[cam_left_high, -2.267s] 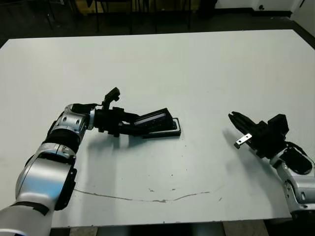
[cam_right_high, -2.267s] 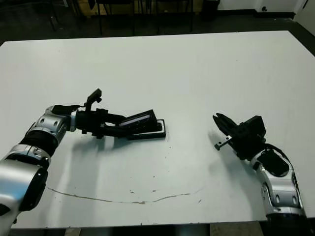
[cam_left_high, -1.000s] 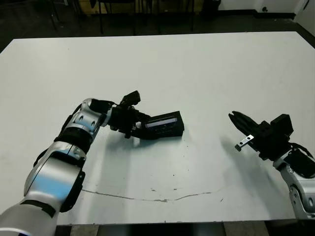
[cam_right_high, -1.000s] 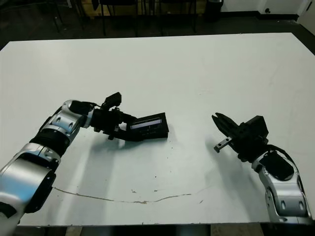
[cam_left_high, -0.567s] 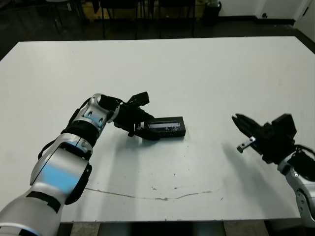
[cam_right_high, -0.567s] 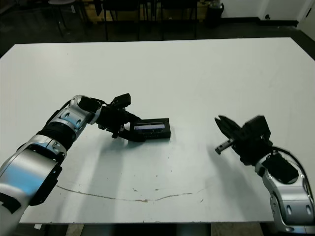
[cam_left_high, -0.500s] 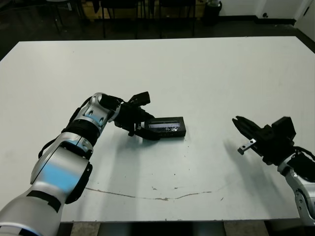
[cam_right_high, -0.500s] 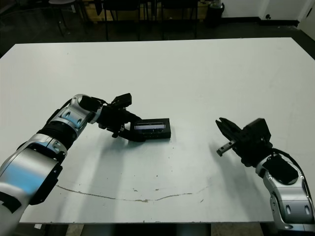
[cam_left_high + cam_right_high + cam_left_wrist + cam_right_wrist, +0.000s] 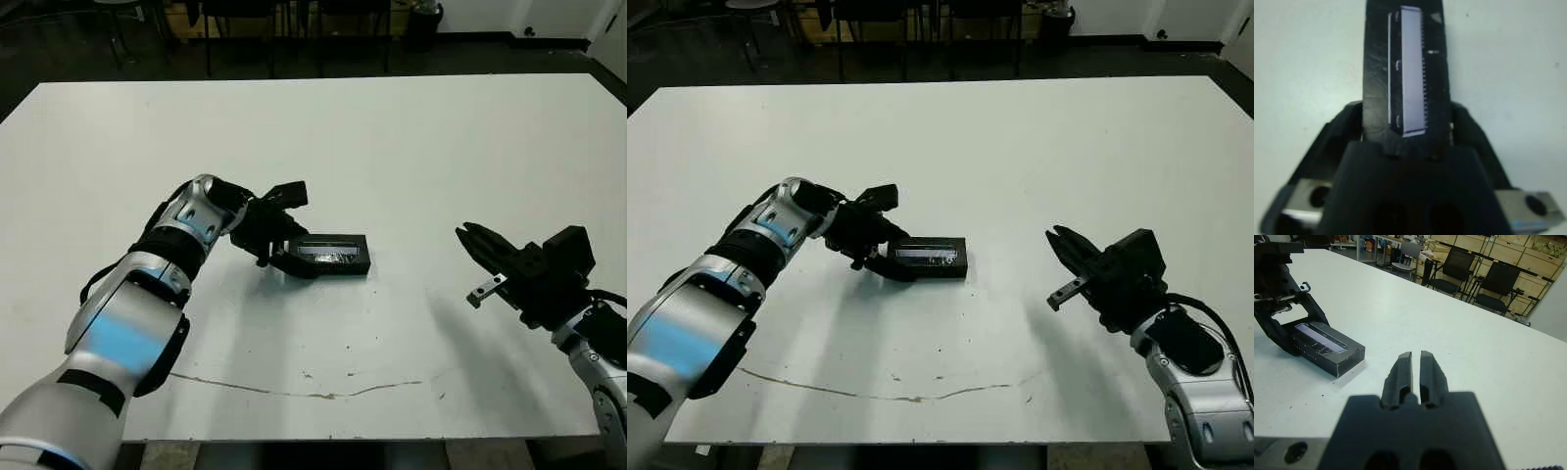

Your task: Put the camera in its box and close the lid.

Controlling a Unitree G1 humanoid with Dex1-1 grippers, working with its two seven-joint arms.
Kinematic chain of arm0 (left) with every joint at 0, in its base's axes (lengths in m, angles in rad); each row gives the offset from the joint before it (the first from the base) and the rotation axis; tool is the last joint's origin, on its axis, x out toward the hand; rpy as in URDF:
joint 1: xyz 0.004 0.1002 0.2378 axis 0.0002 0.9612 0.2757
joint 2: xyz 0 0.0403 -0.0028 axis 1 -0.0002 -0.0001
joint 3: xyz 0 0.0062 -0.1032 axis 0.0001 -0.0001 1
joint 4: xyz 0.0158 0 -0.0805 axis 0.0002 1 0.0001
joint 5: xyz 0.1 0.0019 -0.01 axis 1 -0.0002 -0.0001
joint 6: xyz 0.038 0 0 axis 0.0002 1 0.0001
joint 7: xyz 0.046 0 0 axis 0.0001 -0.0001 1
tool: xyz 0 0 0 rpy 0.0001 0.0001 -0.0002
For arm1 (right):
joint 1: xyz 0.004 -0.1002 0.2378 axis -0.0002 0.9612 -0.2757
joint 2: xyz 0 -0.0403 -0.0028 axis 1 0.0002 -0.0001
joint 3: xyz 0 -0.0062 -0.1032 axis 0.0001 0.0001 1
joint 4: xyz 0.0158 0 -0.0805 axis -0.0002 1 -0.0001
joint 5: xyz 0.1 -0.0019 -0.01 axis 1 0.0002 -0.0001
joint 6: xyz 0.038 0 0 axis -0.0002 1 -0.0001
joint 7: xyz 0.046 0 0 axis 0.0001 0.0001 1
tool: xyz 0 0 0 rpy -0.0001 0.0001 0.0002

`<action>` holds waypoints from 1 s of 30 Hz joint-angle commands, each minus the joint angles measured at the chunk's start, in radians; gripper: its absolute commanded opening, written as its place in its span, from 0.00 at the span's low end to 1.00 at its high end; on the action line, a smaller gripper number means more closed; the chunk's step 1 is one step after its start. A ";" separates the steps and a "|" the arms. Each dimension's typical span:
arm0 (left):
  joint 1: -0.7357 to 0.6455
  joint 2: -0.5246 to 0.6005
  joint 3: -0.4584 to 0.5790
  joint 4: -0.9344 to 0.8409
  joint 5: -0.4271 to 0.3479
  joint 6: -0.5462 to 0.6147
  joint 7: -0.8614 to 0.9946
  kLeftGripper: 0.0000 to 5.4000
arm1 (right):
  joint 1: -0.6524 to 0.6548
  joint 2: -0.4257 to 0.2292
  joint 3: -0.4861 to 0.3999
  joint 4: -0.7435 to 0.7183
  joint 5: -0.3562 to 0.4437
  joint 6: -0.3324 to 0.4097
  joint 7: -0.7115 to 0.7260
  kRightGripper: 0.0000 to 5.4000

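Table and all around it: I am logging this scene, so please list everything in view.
Lid: one, black with a pale strip, lying flat on the box at mid-table, left of centre.
Box: one, black walls, under the lid; inside hidden.
Table: one, white, with a thin dark scuff line near the front edge.
Chairs: several, dark, beyond the far edge.
Shelving: wooden, behind the chairs.
Left gripper: black, fingers either side of the lid's left end.
Right gripper: black, shut, empty, above the table's right side.
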 commanded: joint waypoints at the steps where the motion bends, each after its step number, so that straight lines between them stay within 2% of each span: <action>1: 0.089 0.034 -0.058 0.009 0.086 -0.037 0.028 0.78 | 0.004 0.002 0.011 -0.011 -0.012 -0.005 -0.002 0.00; 4: 0.112 0.083 -0.057 -0.016 0.081 -0.046 0.015 0.88 | 0.004 -0.006 0.015 -0.066 -0.010 0.059 -0.027 0.00; 8: 0.164 0.161 -0.029 -0.056 0.048 -0.078 -0.017 1.00 | -0.011 -0.005 0.025 0.003 -0.030 0.045 -0.023 0.00; 11: 0.211 0.230 -0.021 -0.115 0.040 -0.121 -0.033 1.00 | -0.015 0.011 0.023 -0.021 -0.008 0.053 -0.026 0.00; 14: 0.265 0.297 0.001 -0.178 0.019 -0.106 -0.035 1.00 | -0.005 0.010 0.043 -0.073 -0.076 0.024 -0.071 0.00; 17: 0.315 0.357 0.041 -0.247 -0.020 -0.080 -0.024 1.00 | -0.038 0.000 0.064 0.136 -0.156 -0.114 -0.069 0.00; 19: 0.359 0.394 0.115 -0.327 -0.079 -0.019 0.016 1.00 | -0.060 0.014 0.065 0.215 -0.143 -0.171 -0.044 0.00; 21: 0.416 0.417 0.210 -0.455 -0.146 0.076 0.096 0.98 | -0.071 0.023 0.063 0.206 -0.100 -0.154 -0.020 0.00; 23: 0.493 0.402 0.329 -0.618 -0.216 0.152 0.230 0.95 | -0.070 0.028 0.059 0.157 -0.056 -0.115 -0.004 0.00; 26: 0.591 0.302 0.476 -0.869 -0.326 0.215 0.448 0.85 | -0.055 0.027 0.058 0.036 -0.018 -0.039 -0.017 0.00; 28: 0.641 0.192 0.516 -1.055 -0.374 0.294 0.623 0.77 | -0.056 0.025 0.059 0.010 -0.014 -0.019 -0.019 0.00; 30: 0.675 0.085 0.511 -1.206 -0.386 0.359 0.782 0.70 | -0.066 0.027 0.062 0.032 -0.026 -0.017 -0.024 0.00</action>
